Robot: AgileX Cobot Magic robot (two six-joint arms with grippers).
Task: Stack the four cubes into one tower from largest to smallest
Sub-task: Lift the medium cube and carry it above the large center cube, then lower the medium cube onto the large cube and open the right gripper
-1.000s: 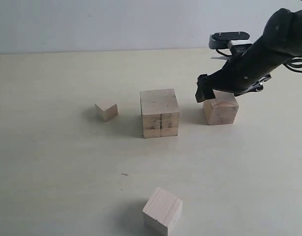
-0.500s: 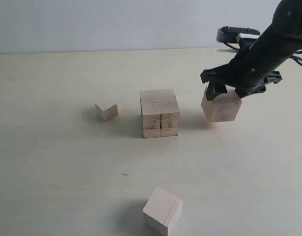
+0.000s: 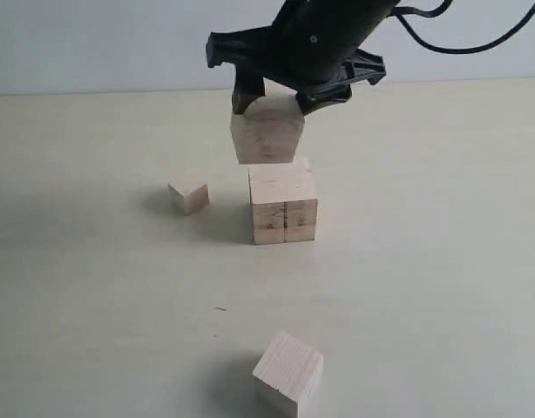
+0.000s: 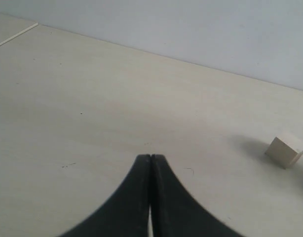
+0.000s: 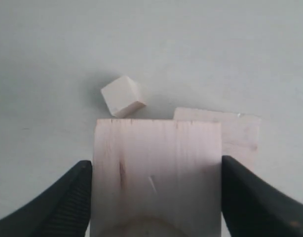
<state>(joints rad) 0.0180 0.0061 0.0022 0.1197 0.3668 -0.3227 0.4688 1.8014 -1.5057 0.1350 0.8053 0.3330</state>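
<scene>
My right gripper (image 3: 272, 100) (image 5: 157, 175) is shut on a mid-sized pale wooden cube (image 3: 267, 131) (image 5: 156, 173) and holds it in the air just above and slightly left of the largest cube (image 3: 283, 200) (image 5: 240, 136), which has a dark vertical seam. The smallest cube (image 3: 188, 195) (image 5: 123, 96) (image 4: 286, 150) rests on the table left of the largest one. Another cube (image 3: 288, 373) lies tilted near the front edge. My left gripper (image 4: 150, 157) is shut on nothing, well above bare table, and does not show in the exterior view.
The pale table top (image 3: 424, 287) runs back to a light wall (image 3: 119, 43). The right arm's black cable (image 3: 477, 35) loops at the top right.
My right gripper closed on the mid-sized cube at the right, lifted it, and carried it left until it hangs over the largest cube. The other cubes have not moved.
</scene>
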